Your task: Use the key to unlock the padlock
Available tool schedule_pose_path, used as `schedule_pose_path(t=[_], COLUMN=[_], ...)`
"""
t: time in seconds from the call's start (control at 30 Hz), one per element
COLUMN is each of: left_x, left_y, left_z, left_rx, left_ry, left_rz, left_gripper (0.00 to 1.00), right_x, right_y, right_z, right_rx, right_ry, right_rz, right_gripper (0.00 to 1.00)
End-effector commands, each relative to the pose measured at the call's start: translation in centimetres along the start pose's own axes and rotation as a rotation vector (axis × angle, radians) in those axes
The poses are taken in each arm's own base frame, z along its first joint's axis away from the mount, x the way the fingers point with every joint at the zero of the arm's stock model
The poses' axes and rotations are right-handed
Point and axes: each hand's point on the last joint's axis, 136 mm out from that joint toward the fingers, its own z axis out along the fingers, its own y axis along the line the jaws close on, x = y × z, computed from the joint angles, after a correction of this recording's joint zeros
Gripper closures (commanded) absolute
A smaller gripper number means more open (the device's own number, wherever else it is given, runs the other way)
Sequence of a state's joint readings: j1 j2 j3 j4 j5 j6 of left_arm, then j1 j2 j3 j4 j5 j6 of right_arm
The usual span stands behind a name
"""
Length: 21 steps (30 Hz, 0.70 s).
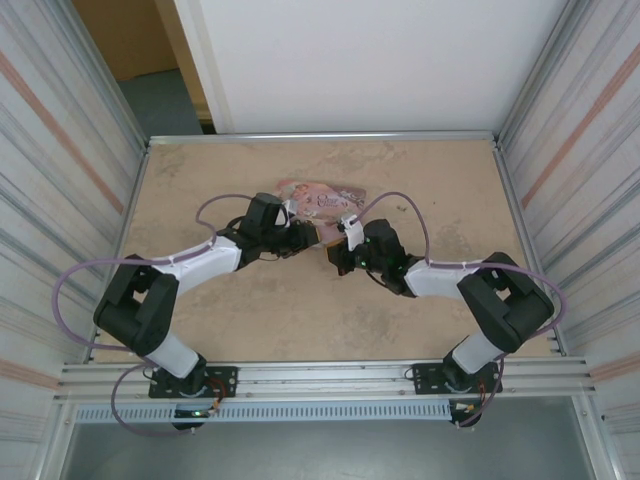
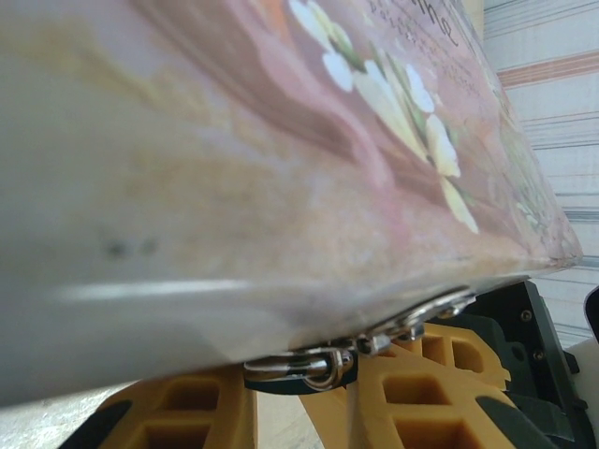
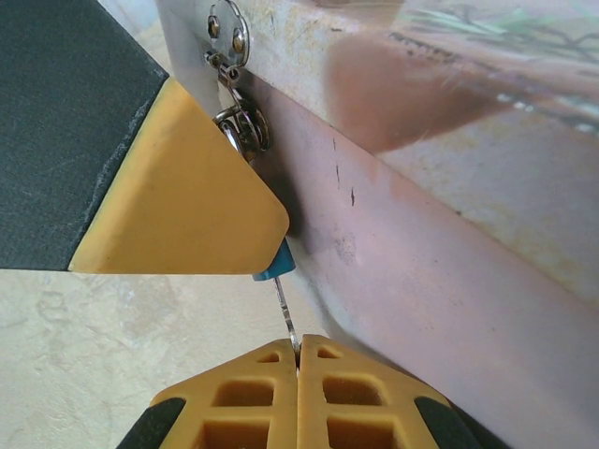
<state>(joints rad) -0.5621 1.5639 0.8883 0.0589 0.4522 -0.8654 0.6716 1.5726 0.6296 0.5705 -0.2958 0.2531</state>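
Tan speckled table [image 1: 250, 320], pink illustrated tin [image 1: 320, 197] toward its far side

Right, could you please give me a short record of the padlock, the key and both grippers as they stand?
tin: pink illustrated rectangular metal tin, between both grippers
padlock: tiny blue-bodied padlock, silvery shackle hanging from the tin's metal hasp
key: thin silvery key, blade meets the padlock's underside
right gripper: shut on the key
left gripper: fingers flank the padlock; grip unclear
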Motion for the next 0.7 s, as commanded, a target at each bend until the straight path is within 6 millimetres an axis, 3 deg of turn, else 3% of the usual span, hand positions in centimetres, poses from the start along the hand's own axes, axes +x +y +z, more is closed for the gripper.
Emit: schedule_pose_path(t=[0.0,0.33,0.67], left_x=[2.9,3.4,3.7], left_y=[-3.1,-3.2,-2.6], left_z=[-0.5,0.2,0.6], left_rx=[0.102,0.106,0.090], left_ry=[0.127,0.136,0.141], left_rz=[0.025,0.027,0.017], left_gripper=[0.84,0.84,0.84], right_x=[-8.0,-9.4,-12.2], right_y=[3.3,3.7,4.6], right_z=[-0.3,-0.1,-0.8], right_rx=[-0.123,-0.136,-0.157], right_ry=[-0.218,-0.241,-0.304], right_rz=[-0.080,-0.075,-0.092], right_gripper=[1.00,1.00,1.00])
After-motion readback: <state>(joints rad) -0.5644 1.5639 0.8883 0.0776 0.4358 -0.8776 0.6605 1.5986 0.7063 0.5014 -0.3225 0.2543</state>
